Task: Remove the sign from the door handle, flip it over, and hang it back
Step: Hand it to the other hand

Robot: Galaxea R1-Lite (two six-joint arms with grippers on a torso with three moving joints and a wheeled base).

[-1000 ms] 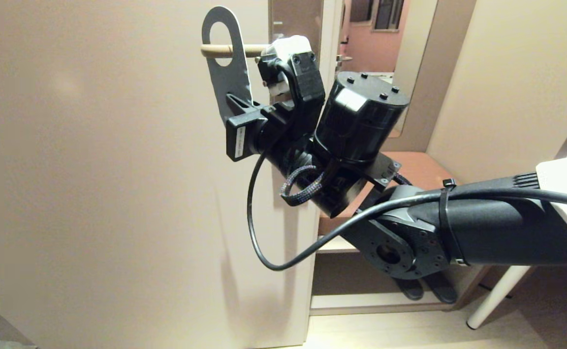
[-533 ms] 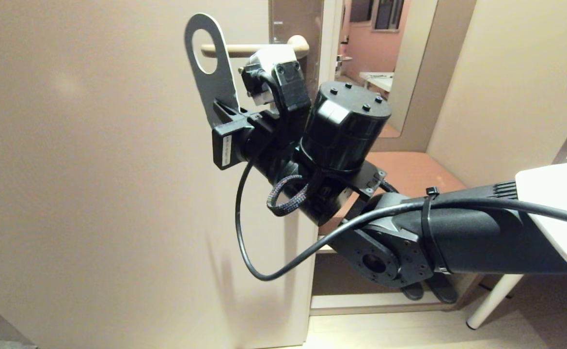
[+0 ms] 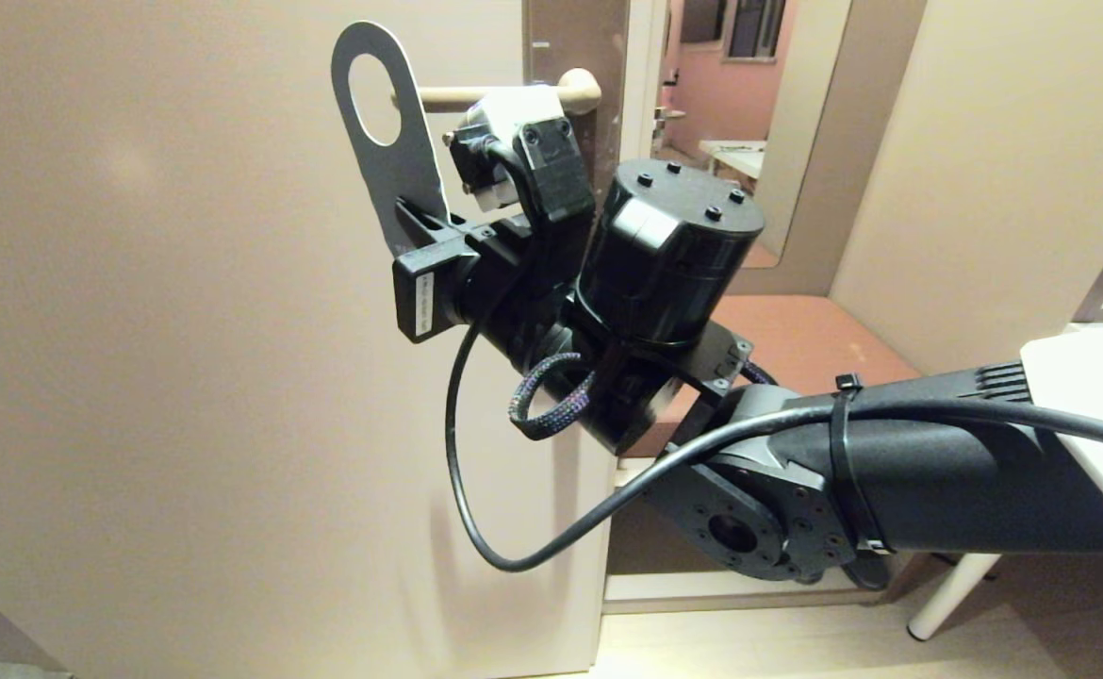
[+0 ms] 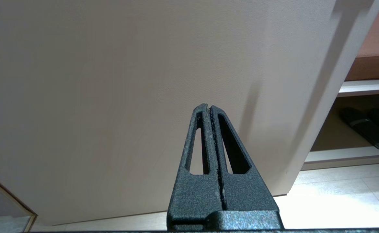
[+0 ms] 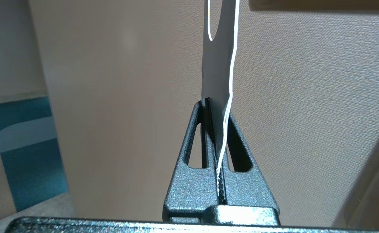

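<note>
Both fingers clamp sign (image 5: 218, 68) | right gripper (image 5: 216, 106); free of handle (image 3: 476, 94)

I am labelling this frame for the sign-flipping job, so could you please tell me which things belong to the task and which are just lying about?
Belonging to the job:
- the sign, clear of the lever
- the door handle
- the right end effector, shut on the sign's lower end

Just lying about:
- the left end effector, shut and empty by the door
- the dark slippers on the low shelf
</note>
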